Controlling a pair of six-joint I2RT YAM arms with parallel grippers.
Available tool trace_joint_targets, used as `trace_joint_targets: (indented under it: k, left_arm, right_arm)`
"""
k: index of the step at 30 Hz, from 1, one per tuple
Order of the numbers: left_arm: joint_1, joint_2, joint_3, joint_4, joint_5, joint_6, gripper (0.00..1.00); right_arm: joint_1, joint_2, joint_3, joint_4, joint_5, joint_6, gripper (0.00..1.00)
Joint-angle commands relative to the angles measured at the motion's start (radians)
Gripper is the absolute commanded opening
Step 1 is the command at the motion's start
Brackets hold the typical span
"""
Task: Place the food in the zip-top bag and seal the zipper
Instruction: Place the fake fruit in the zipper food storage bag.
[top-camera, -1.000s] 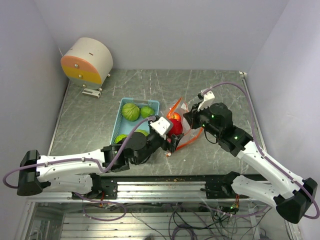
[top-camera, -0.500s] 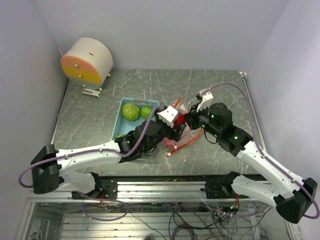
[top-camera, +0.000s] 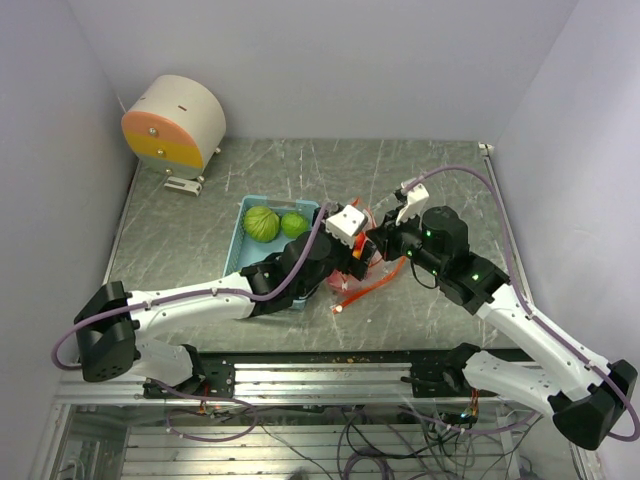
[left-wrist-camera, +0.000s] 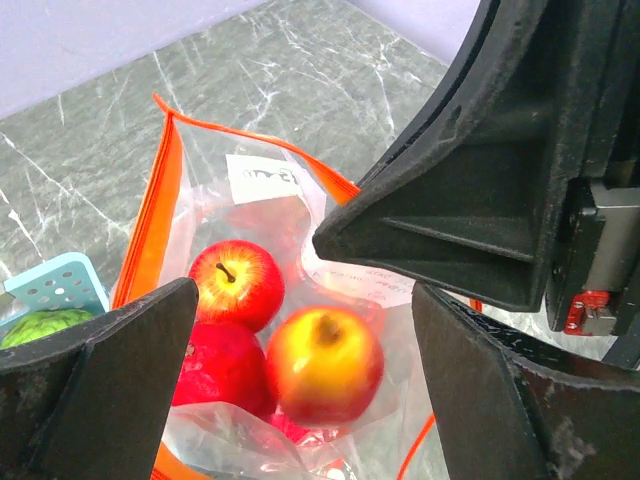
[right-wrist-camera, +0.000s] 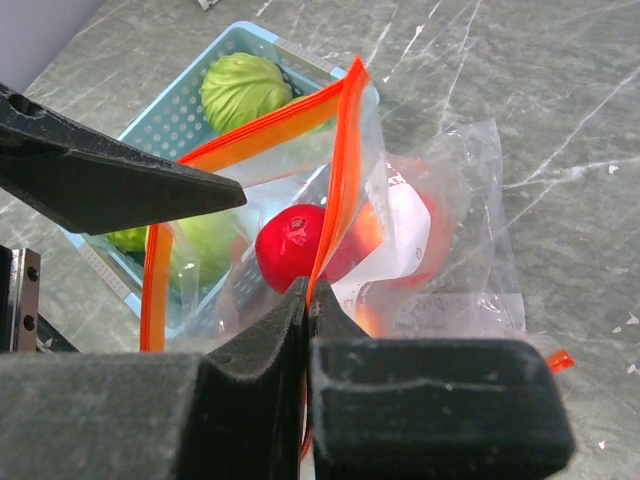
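In the top view only the crowding is made out: the left end effector and the right end effector are brought close together over the bag on the counter, and neither grip can be read there. Beyond and to the left of the left end effector, a cabbage and a smaller green piece are seen lying in the tray.

What is hidden from above is supplied by the wrist views. In the left wrist view the left fingers are spread wide apart with nothing gripped. Beneath and between them the bag's mouth is held agape, and three apples are seen lying together inside it. The right end effector is shown there as a black bulk just beyond the right-hand finger, at the bag's rim.

In the right wrist view the right fingers are pressed together on the orange zipper, so that this edge of the bag is lifted and kept upright. The apples are seen through the plastic just beyond the fingertips. The tray with its green pieces lies farther off to the left, behind the bag.
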Motion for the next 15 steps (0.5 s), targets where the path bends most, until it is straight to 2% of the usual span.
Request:
trace_joint_targets:
  k: [1,5,11,15]
  left_arm:
    - [0.010,-0.040,0.017,0.003,0.002,-0.005,0.99]
    - [0.010,-0.124,0.021,-0.033,0.068,-0.011,0.99]
    - [0.009,-0.371,-0.066,-0.111,0.204,-0.093,1.00]
    - [0.009,-0.469,-0.166,-0.157,0.204,-0.192,0.90]
  right_arm:
    - [0.001,-0.016,0.031,0.012,-0.011,-0.004,0.00]
    - [0.002,0.013,0.041,0.011,0.017,0.034,0.00]
    - [0.003,0.056,0.085,0.027,0.141,0.159,0.00]
    - [0.003,0.096,0.142,0.015,0.214,0.241,0.00]
